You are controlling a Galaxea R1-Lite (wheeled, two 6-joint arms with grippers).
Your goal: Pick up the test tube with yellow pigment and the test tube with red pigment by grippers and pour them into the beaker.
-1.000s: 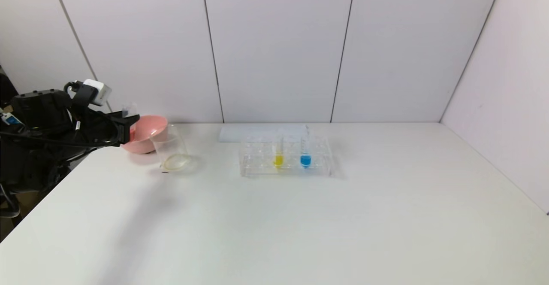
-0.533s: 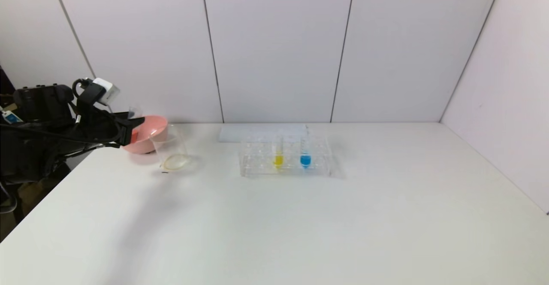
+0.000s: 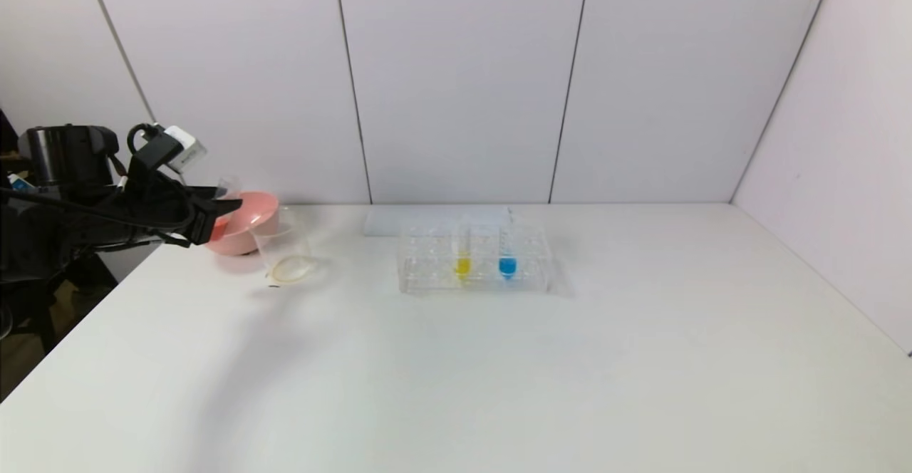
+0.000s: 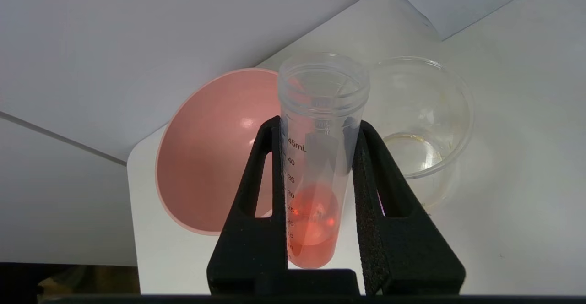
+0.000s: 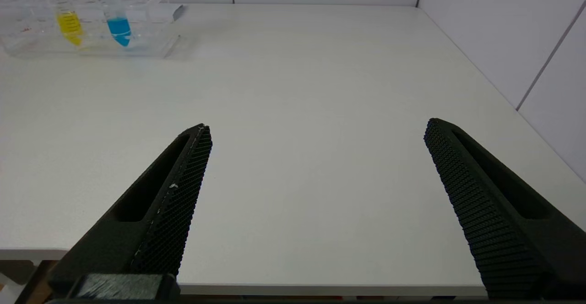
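The test tube with red pigment (image 4: 316, 166) is held between the two black fingers (image 4: 256, 203) of the left gripper (image 3: 217, 211), which are closed on its sides. The tube is open at its mouth, and the red liquid sits low in it, near the rounded tip. In the head view the left gripper is at the far left side of the table (image 3: 499, 359), above its edge, just beside the pink bowl (image 3: 246, 225) and near the beaker (image 3: 285, 248). In the left wrist view the mouth of the tube shows between the pink bowl (image 4: 215, 153) and the beaker (image 4: 423, 121). The beaker stands upright on the table, close to the bowl; I cannot tell if they touch.

The test tube with yellow pigment (image 3: 463, 256) stands in the clear rack (image 3: 474, 263), near the middle of the table, just beside the tube with blue liquid (image 3: 507, 256). A white sheet (image 3: 427, 220) lies behind the rack.

The right gripper (image 5: 316, 134) is seen only in the right wrist view. Its fingers are wide apart and hold nothing, well above the near edge of the table, well apart from the rack (image 5: 87, 24).
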